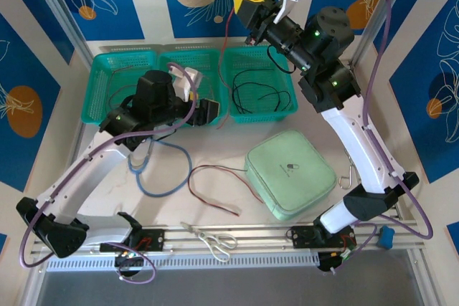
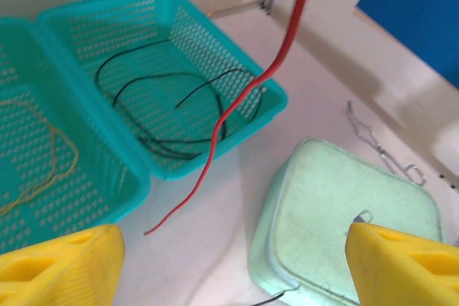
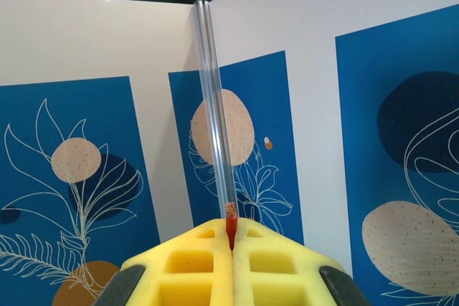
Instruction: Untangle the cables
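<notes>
Clamping the top end of a red cable (image 2: 237, 105), the right end effector (image 3: 231, 238) lets it hang past a green basket (image 2: 276, 98) toward the bench (image 2: 208, 249); the left end effector (image 2: 233, 266), fingers apart, hovers nearby

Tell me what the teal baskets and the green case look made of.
The teal baskets look like moulded plastic, slightly glossy, with perforated walls. The green case seems to be matte woven fabric: a fine weave shows, with a zip pull.

The red cable (image 2: 216, 141) dangles, black cable (image 2: 147, 79) loops in 1 basket (image 2: 93, 6), tan-yellow cable (image 2: 72, 152) in another.
</notes>
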`<action>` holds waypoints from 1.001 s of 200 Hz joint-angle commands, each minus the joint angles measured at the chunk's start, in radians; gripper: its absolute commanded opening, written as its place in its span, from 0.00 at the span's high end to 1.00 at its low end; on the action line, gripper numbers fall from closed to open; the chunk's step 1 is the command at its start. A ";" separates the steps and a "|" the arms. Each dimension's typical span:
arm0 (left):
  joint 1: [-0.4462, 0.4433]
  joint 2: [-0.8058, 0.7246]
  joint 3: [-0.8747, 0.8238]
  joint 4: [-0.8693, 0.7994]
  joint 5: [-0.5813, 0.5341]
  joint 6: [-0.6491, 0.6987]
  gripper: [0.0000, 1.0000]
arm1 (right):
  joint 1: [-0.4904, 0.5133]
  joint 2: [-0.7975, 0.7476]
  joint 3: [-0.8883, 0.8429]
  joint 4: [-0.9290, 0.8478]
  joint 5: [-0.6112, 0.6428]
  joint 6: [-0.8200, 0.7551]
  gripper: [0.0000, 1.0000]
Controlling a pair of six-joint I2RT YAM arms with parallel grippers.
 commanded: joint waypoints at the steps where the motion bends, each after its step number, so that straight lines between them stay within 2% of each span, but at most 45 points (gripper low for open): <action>1: 0.000 0.033 0.022 0.134 0.118 0.062 0.21 | 0.009 -0.014 0.008 0.001 -0.009 0.016 1.00; 35: -0.003 0.082 0.034 0.280 0.121 0.071 0.26 | 0.009 -0.033 -0.003 -0.005 -0.013 0.018 1.00; 54: -0.003 0.137 0.096 0.283 0.154 0.061 0.29 | 0.007 -0.046 -0.016 -0.003 -0.014 0.025 1.00; 63: -0.003 0.169 0.132 0.274 0.194 0.055 0.35 | 0.006 -0.050 -0.021 -0.001 -0.015 0.027 1.00; 71: -0.003 0.192 0.159 0.263 0.221 0.046 0.42 | 0.005 -0.053 -0.023 -0.002 -0.018 0.028 1.00; 88: -0.002 0.216 0.178 0.265 0.238 0.027 0.65 | 0.000 -0.057 -0.028 -0.010 -0.026 0.022 1.00; 111: -0.002 0.205 0.177 0.246 0.170 0.013 1.00 | -0.019 -0.070 -0.049 -0.017 0.004 0.004 1.00; 151: 0.001 0.194 0.237 0.082 0.035 0.063 1.00 | -0.091 -0.086 -0.095 -0.084 0.034 0.013 1.00; 168: 0.009 0.209 0.288 -0.004 -0.026 0.076 1.00 | -0.109 -0.113 -0.155 -0.091 0.030 0.019 0.76; 183: 0.037 0.242 0.362 -0.109 -0.072 0.067 1.00 | -0.139 -0.144 -0.215 -0.087 0.025 0.043 0.47; 191: 0.063 0.263 0.407 -0.162 -0.084 0.058 1.00 | -0.159 -0.163 -0.249 -0.081 0.016 0.060 0.38; 200: 0.093 0.285 0.455 -0.216 -0.094 0.045 1.00 | -0.182 -0.187 -0.283 -0.074 0.013 0.077 0.33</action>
